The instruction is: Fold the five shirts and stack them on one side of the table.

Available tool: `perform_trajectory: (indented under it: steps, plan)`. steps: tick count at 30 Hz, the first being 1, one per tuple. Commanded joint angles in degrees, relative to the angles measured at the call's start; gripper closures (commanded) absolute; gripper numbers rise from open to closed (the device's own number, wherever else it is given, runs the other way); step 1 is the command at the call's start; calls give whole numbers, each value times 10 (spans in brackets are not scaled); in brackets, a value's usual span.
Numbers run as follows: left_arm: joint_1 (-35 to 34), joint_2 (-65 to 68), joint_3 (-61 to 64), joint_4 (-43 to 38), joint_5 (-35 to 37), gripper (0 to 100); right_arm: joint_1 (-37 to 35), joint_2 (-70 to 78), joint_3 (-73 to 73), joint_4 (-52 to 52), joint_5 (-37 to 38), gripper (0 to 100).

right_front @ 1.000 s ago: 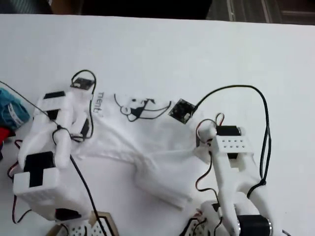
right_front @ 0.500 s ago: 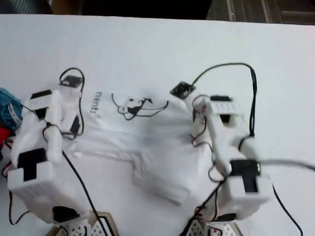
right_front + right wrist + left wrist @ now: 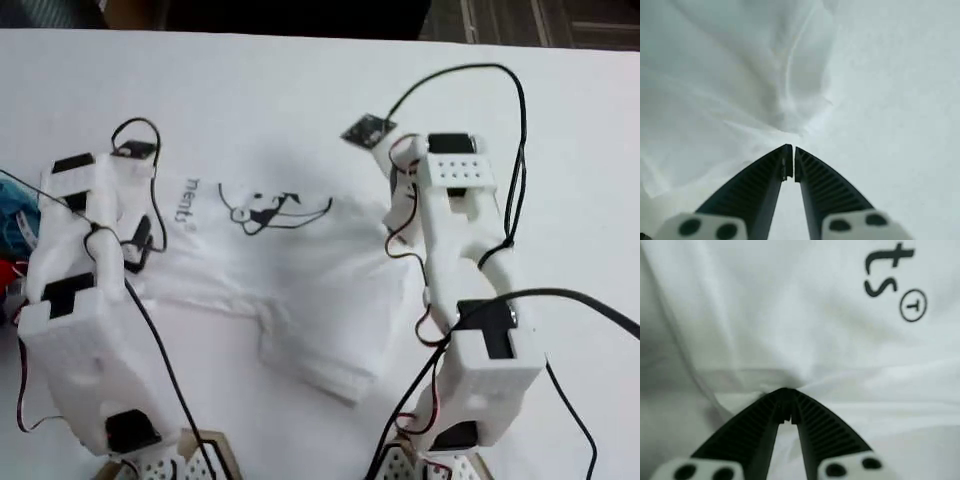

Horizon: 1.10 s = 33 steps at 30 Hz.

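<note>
A white shirt point(image 3: 310, 270) with a black drawing and lettering lies crumpled in the middle of the white table point(image 3: 300, 90), its near part bunched into a fold. My left gripper point(image 3: 785, 401) is shut on the shirt's edge point(image 3: 790, 315) beside the lettering, at the shirt's left side point(image 3: 148, 240) in the high view. My right gripper point(image 3: 789, 159) is shut with a pinch of the shirt's fabric point(image 3: 715, 100) at its tips, at the shirt's right side point(image 3: 400, 215) and mostly hidden under its arm.
A blue cloth point(image 3: 15, 225) and something red point(image 3: 6, 272) lie at the table's left edge. The arm bases and a wooden block point(image 3: 205, 452) stand along the near edge. Black cables loop above the right arm point(image 3: 470, 85). Bare table lies beyond the shirt.
Both arms have moved toward the far side of the table, the right one much farther, but the shirt has shifted only a little.
</note>
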State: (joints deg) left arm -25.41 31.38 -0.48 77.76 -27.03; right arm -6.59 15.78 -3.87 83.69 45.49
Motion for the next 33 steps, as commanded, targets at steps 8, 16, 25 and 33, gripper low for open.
perform_trajectory:
  steps: [8,16,25,33]
  plan:
    - [-18,13,-22,-15,43,976,-63,44,-69,-105,-117,977]
    - [-19,13,-15,-18,43,976,-51,181,-164,-92,-116,977]
    - [-19,12,-13,-22,46,976,44,202,-174,-30,-113,977]
    - [-19,12,-13,-22,46,976,44,129,-178,25,-66,977]
